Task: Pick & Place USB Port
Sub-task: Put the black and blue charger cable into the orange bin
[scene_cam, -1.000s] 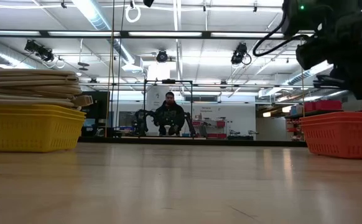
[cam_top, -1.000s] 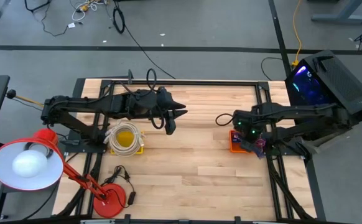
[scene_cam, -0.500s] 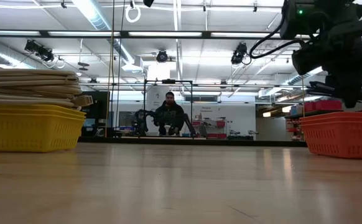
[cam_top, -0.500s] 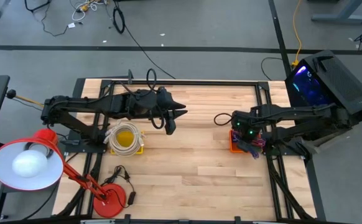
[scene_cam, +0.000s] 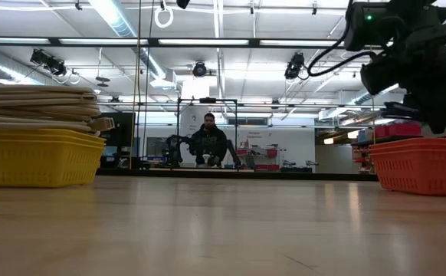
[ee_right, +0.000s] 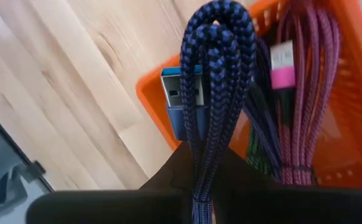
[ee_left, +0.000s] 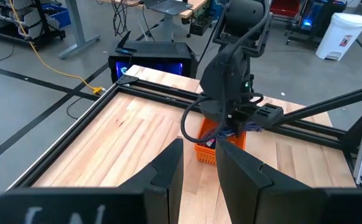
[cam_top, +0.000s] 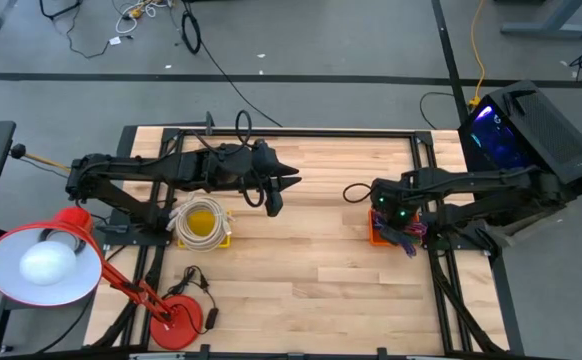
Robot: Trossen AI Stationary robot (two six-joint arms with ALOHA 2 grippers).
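My right gripper (cam_top: 401,235) is above the orange basket (cam_top: 374,236) at the table's right edge, shut on a bundled blue-and-black braided USB cable (ee_right: 217,56). The cable's blue plug (ee_right: 182,93) shows beside the loops. A pink-and-purple cable (ee_right: 305,93) lies in the orange basket (ee_right: 159,112). In the low view the right gripper (scene_cam: 436,115) hangs just over the basket's rim (scene_cam: 426,165). My left gripper (cam_top: 274,198) waits in the air over the table's middle, open with a narrow gap (ee_left: 199,177). My right gripper pinches the folded blue-and-black cable bundle between its two fingers (ee_right: 168,177), several strands together (ee_right: 201,155). The looped end (ee_right: 219,28) and the blue plug stick out past the fingertips. The bundle is over the orange basket; I cannot tell whether any part rests in it.
A yellow basket (cam_top: 223,238) with coiled pale cables (cam_top: 201,220) stands left of centre. A red desk lamp (cam_top: 46,262) sits at the near left corner, and a black computer case (cam_top: 531,130) stands beyond the right edge. A person (scene_cam: 209,142) crouches far behind the table. Bare wood lies between the baskets.
My right gripper has shifted a little toward the table's left above the orange basket and turned slightly, still shut on the cable bundle. The left arm has kept still.
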